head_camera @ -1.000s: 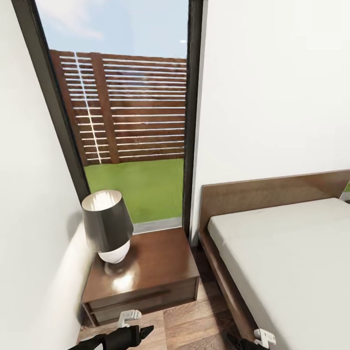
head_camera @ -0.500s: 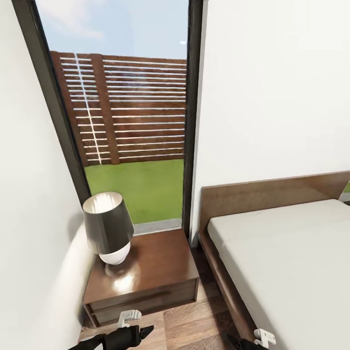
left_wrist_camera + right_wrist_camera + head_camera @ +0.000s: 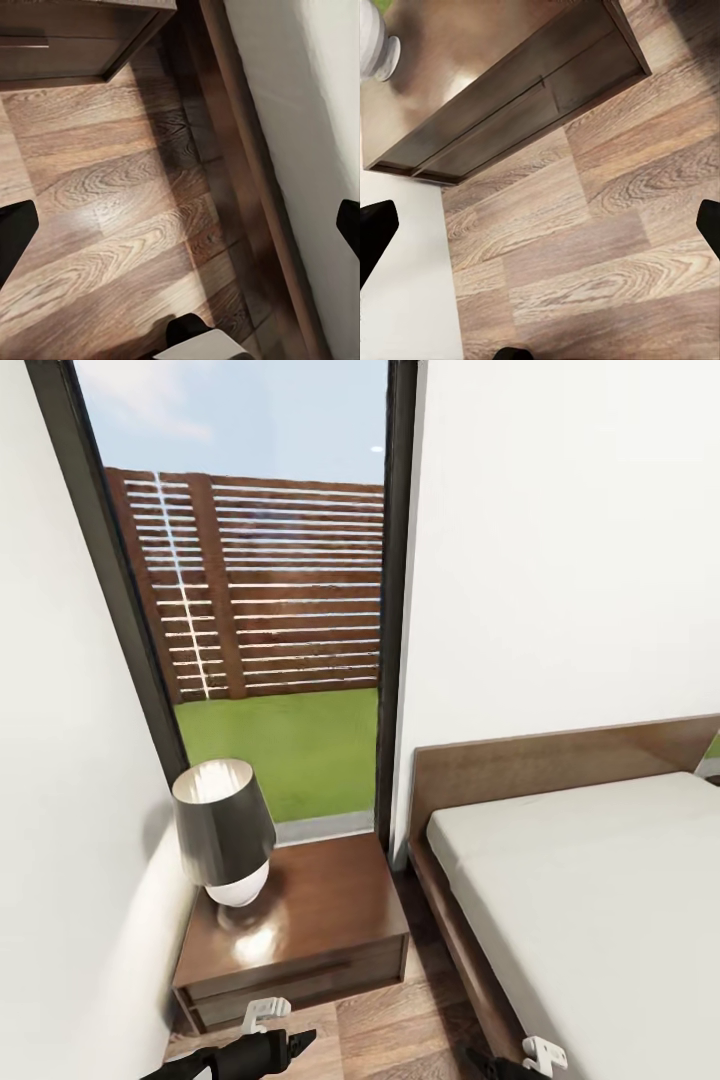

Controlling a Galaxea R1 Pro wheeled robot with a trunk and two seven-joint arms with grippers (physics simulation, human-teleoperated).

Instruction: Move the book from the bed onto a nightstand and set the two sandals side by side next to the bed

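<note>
The dark reddish-brown nightstand (image 3: 310,920) stands under the tall window, between the white wall and the bed (image 3: 600,900). The bed has an off-white mattress and a brown headboard (image 3: 540,760). My left gripper (image 3: 180,232) hangs open over the plank floor beside the bed frame (image 3: 247,172), with nothing between its fingers. My right gripper (image 3: 540,225) is open too, above the floor in front of the nightstand (image 3: 510,112). Both arms sit low at the bottom of the head view. The book and the two sandals are out of view.
A lamp (image 3: 225,830) with a dark shade and white base takes up the nightstand's left half. The white wall (image 3: 70,860) is close on the left. A narrow strip of wood floor (image 3: 400,1020) runs between nightstand and bed.
The whole head view has shifted slightly, so nightstand, lamp and bed sit a little lower in the picture. The camera moved. Both arms hold the same pose.
</note>
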